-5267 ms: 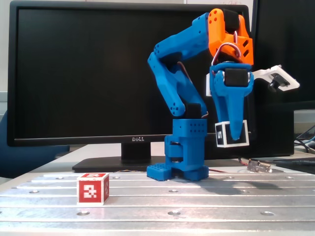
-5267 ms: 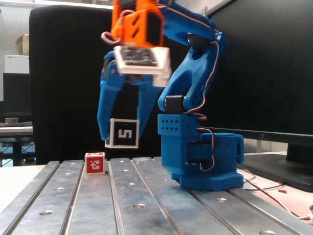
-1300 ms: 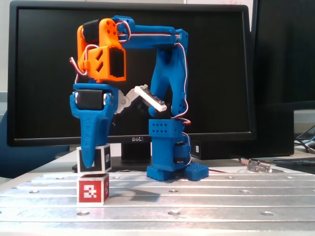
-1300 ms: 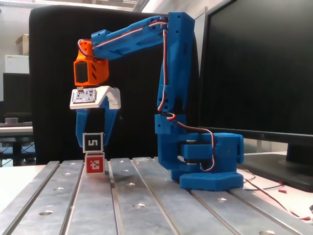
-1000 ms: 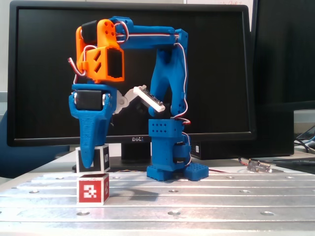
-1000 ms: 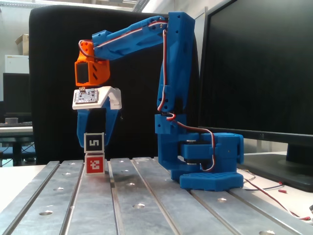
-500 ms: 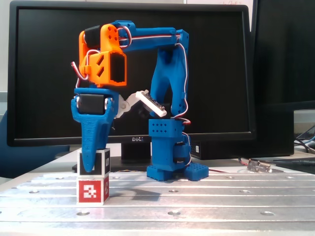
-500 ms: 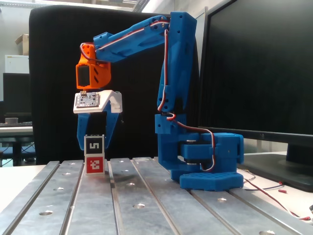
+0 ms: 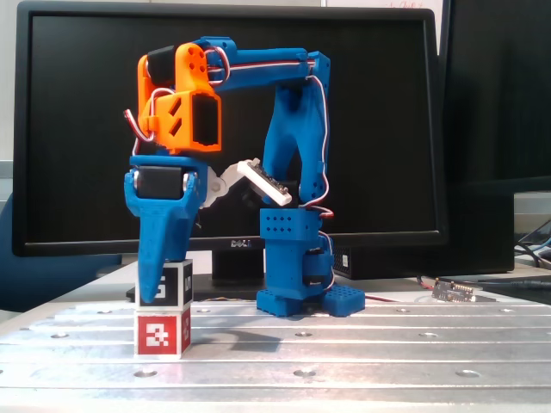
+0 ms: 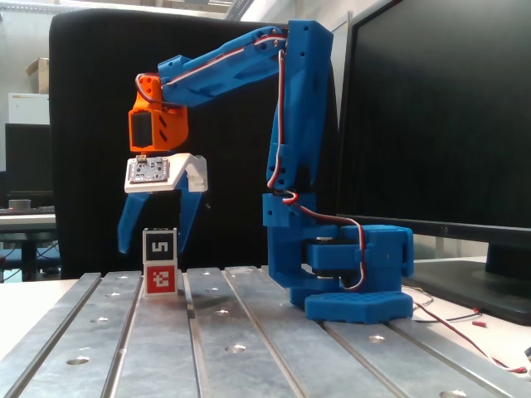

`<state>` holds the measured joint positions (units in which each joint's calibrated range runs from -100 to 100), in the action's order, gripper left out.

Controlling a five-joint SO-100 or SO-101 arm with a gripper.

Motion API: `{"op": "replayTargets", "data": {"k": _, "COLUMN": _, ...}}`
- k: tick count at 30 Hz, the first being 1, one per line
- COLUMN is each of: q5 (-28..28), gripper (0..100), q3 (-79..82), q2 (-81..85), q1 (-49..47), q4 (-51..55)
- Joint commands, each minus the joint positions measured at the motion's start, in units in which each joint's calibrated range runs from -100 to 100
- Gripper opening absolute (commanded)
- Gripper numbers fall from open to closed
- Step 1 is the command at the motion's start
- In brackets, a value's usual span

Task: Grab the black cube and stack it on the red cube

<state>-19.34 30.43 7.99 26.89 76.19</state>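
Observation:
The black cube (image 9: 179,286) with its white "5" label (image 10: 159,246) sits squarely on top of the red cube (image 9: 162,334), which rests on the slotted metal table (image 9: 362,353). In the other fixed view the red cube (image 10: 160,280) shows just under it. My blue gripper (image 10: 155,249) hangs straight down around the black cube, open. One finger (image 10: 126,236) stands clearly off the cube's left side and the other finger (image 10: 187,232) stays close by its right side. From the front, the near finger (image 9: 157,271) hides part of the black cube.
The arm's blue base (image 9: 301,275) stands right of the stack. A Dell monitor (image 9: 86,129) fills the back, and a small metal connector with wires (image 9: 454,291) lies at the right. A black chair back (image 10: 91,124) is behind the stack in the side view.
Over the last second the black cube came down onto the red cube. Since half a second ago the gripper's fingers have spread, the left one moving off the cube.

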Motion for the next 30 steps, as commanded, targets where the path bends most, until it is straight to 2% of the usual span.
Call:
{"op": "replayTargets", "data": {"k": 1, "q5": -0.2, "gripper": 37, "q3": -0.6, "q2": 1.9, "q1": 0.2, "q4": 0.4}}
{"op": "replayTargets", "data": {"k": 7, "q5": -0.2, "gripper": 39, "q3": -1.4, "q2": 2.1, "q1": 0.9, "q4": 1.4}}
{"op": "replayTargets", "data": {"k": 17, "q5": -0.2, "gripper": 39, "q3": -13.0, "q2": 2.0, "q1": 1.0, "q4": 14.2}}
{"op": "replayTargets", "data": {"k": 30, "q5": -0.1, "gripper": 39, "q3": -25.1, "q2": 2.0, "q1": -3.5, "q4": 22.7}}
